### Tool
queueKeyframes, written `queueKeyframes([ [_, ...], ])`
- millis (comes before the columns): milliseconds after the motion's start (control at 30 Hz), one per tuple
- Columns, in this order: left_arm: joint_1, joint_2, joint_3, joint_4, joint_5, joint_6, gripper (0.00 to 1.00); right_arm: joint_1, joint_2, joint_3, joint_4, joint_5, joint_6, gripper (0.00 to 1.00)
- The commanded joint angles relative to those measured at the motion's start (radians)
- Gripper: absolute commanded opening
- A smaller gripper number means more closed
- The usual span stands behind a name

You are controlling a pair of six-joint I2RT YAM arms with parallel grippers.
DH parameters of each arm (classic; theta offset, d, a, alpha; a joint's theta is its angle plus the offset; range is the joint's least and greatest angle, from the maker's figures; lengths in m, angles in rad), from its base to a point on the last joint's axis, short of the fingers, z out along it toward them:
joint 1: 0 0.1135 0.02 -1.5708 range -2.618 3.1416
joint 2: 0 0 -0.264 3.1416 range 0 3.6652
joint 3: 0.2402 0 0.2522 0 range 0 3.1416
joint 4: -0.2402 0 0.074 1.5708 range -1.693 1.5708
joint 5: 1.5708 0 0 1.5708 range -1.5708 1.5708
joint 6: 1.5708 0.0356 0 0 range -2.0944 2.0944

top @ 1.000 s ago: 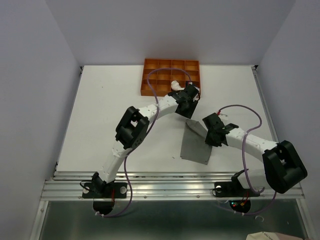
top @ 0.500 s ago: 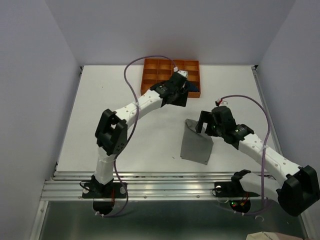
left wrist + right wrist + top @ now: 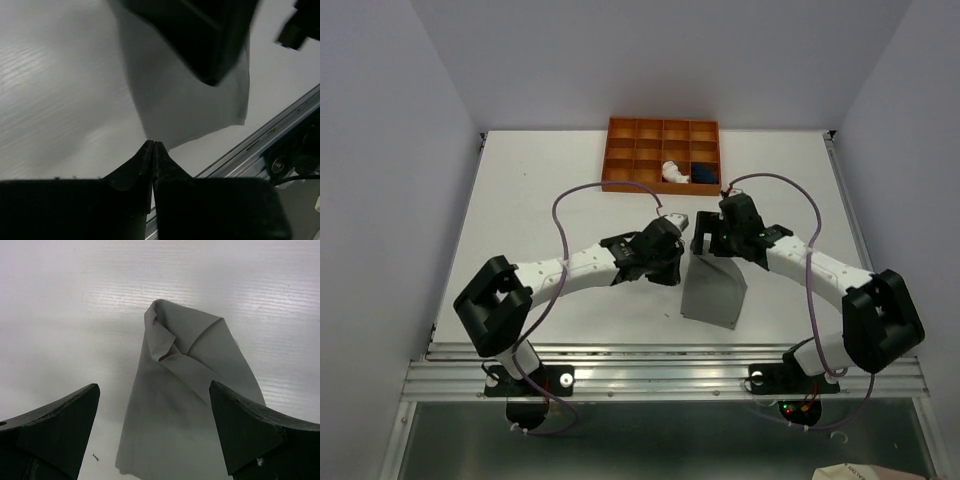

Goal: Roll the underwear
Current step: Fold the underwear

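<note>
White table (image 3: 520, 220), matte, faint ribbed sheen in the wrist views. Pale lavender-grey walls on three sides, aluminium rail (image 3: 650, 375) along the near edge.

Grey underwear (image 3: 715, 290) lies flat on the table right of centre; its far end is folded over and creased (image 3: 167, 337).

Orange tray (image 3: 630, 187) sits at the far edge. White-pink roll (image 3: 672, 172) and navy roll (image 3: 703, 175) are in adjacent compartments of its near row.

Left tool (image 3: 152, 145): fingers pressed together, tips in the air beside the grey cloth's left edge. No fabric is caught.

Right tool (image 3: 154, 390): spread wide, over the cloth's far end, holding nothing.

Purple cables (image 3: 565, 205) loop off both arms.
</note>
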Motion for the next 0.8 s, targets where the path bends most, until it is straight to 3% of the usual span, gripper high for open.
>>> queueKeyframes([
  [0, -0.066, 0.062, 0.041, 0.138, 0.057, -0.003, 0.09, -0.006, 0.102, 0.095, 0.043, 0.004, 0.022, 0.94],
  [67, -0.074, 0.088, 0.064, 0.135, 0.049, 0.009, 0.00, -0.006, 0.161, 0.130, 0.046, 0.014, 0.022, 0.90],
  [367, -0.075, 0.203, 0.106, 0.127, 0.112, 0.079, 0.00, -0.006, 0.276, 0.168, 0.045, 0.032, 0.047, 0.67],
  [500, -0.074, 0.249, 0.121, 0.126, 0.135, 0.112, 0.00, -0.006, 0.297, 0.172, 0.045, 0.023, 0.053, 0.49],
  [767, -0.057, 0.347, 0.195, 0.084, 0.085, 0.131, 0.00, -0.006, 0.290, 0.178, 0.043, 0.081, 0.022, 0.29],
])
